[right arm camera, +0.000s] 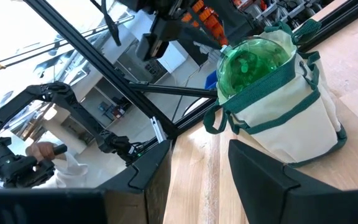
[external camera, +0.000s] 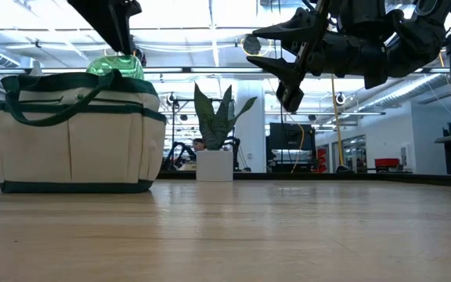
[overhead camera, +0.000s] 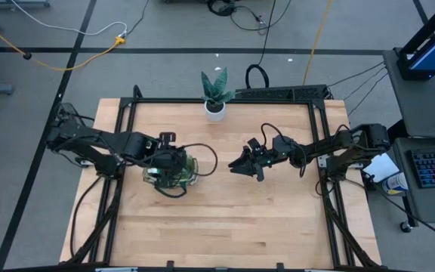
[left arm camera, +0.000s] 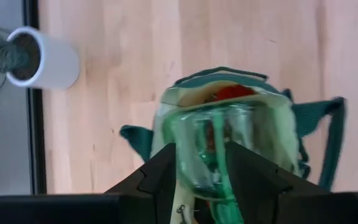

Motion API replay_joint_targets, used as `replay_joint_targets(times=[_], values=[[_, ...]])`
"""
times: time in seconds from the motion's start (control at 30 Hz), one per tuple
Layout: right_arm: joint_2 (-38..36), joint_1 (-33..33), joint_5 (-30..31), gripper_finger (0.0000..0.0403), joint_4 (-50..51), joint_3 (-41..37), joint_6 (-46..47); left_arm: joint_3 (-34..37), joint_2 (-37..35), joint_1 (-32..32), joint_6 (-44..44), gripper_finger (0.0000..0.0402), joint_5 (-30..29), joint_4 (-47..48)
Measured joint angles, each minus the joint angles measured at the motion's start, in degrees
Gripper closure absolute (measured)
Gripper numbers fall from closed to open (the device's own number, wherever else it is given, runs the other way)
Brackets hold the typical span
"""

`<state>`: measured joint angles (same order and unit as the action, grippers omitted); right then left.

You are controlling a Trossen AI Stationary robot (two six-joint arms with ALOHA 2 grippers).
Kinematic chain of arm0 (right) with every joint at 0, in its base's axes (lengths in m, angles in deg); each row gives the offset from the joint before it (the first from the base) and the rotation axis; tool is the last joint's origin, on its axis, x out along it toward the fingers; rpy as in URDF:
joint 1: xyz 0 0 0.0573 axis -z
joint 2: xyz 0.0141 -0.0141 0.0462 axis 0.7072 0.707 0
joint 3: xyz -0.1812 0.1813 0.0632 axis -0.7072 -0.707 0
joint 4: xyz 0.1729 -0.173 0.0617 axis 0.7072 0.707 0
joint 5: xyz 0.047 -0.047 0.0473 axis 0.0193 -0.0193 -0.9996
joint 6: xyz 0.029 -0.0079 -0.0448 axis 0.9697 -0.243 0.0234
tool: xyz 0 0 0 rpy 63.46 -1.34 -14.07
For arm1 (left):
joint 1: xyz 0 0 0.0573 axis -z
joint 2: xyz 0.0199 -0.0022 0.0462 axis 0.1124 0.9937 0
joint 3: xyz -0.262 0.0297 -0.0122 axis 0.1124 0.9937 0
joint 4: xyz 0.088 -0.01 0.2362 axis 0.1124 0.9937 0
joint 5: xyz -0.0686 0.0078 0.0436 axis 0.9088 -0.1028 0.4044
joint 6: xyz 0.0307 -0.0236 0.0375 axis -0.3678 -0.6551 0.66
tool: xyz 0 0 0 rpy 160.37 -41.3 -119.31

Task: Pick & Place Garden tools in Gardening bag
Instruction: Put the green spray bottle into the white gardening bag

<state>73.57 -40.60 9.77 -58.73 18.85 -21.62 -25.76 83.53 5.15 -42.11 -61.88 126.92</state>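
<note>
On the wooden table (overhead camera: 225,227), the small cream canvas gardening bag with dark green trim and loop handles (external camera: 77,133) stands upright on the left half, its handles draped over the top; a translucent green round container (right arm camera: 252,65) sits in the bag's open mouth, rising above the rim, with something red (left arm camera: 234,93) showing inside the bag beyond it. The left gripper (left arm camera: 201,168) hangs directly over the bag, its two dark fingers (left arm camera: 160,171) set to either side of the green container and pressed against it, clamped on it as far as the left wrist view shows; in the low view the left arm comes down from above to the container at the bag's top. The right gripper (overhead camera: 240,165) hovers in the air near the middle of the table, well apart from the bag and to its right, its fingers (right arm camera: 263,168) spread apart and holding nothing. A green spiky plant in a white pot (overhead camera: 216,94) stands at the far edge of the table, near the centre, apart from both arms.
</note>
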Motion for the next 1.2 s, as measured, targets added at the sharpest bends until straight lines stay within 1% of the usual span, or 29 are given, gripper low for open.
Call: replay_joint_targets(times=[0.13,0.37,0.47,0.57,0.8,0.9,1.0,1.2], values=[[0.0,0.0,0.0,0.0248,0.0,0.0,0.0,0.0,0.0,1.3,0.6,0.0257,0.5,-0.1],[0.0,0.0,0.0,0.0248,0.0,0.0,0.0,0.1,0.0,2.0,-4.0,0.0257,1.5,-2.4],[0.0,0.0,0.0,0.0248,0.0,0.0,0.0,0.8,0.1,1.4,-4.9,0.0257,1.6,-2.6],[0.0,0.0,0.0,0.0248,0.0,0.0,-0.1,2.0,0.4,0.9,-5.8,0.0257,3.0,-2.6],[0.0,0.0,0.0,0.0248,0.0,0.0,-0.1,5.6,0.4,-0.9,-7.0,0.0257,3.1,-3.7],[0.0,0.0,0.0,0.0248,0.0,0.0,-0.1,6.8,0.3,-1.6,-6.9,0.0257,4.7,-5.1],[0.0,0.0,0.0,0.0248,0.0,0.0,-0.1,7.4,0.3,-1.9,-6.9,0.0257,6.4,-6.1],[0.0,0.0,0.0,0.0248,0.0,0.0,-0.1,7.8,0.3,-1.9,-7.9,0.0257,7.5,-5.7]])
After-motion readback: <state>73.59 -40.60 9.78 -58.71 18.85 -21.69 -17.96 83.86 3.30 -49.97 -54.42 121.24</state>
